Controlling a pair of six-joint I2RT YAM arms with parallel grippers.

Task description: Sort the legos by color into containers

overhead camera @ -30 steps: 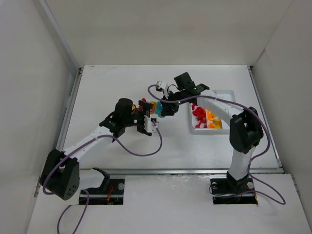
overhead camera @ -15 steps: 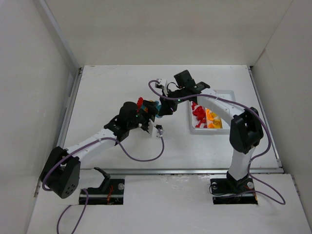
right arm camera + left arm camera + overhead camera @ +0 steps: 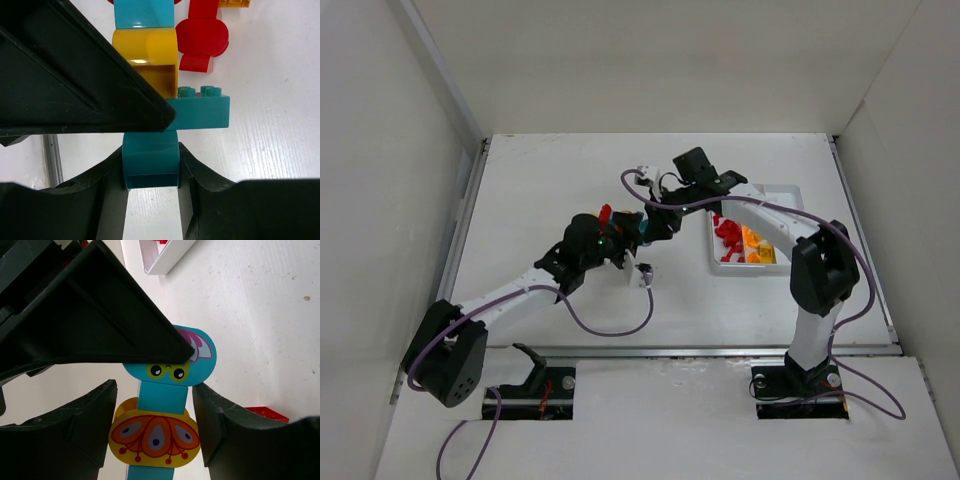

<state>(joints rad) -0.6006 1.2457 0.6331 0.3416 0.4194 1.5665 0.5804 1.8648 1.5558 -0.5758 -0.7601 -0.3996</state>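
Observation:
A short joined row of legos (image 3: 640, 226) hangs between my two grippers at mid-table. My left gripper (image 3: 155, 390) is shut on it, its fingers (image 3: 90, 430) pressing both sides of a yellow lego (image 3: 155, 432) printed with orange petals. A cyan lego with a printed face (image 3: 200, 347) sits just beyond. My right gripper (image 3: 150, 167) is shut on the teal end lego (image 3: 150, 160). Past it come a studded teal lego (image 3: 202, 112) and a yellow one (image 3: 150, 55). The containers are one white tray (image 3: 782, 190) holding red (image 3: 727, 238) and orange legos (image 3: 755, 245).
A loose red lego (image 3: 202, 37) lies beside the row, and another red lego (image 3: 267, 413) rests on the table near my left fingers. White walls enclose the table on three sides. A metal rail (image 3: 465, 215) runs along the left edge.
My left gripper swung in toward the lego row and narrowed its jaws from wide open onto the yellow piece. My right gripper kept its hold and barely moved.

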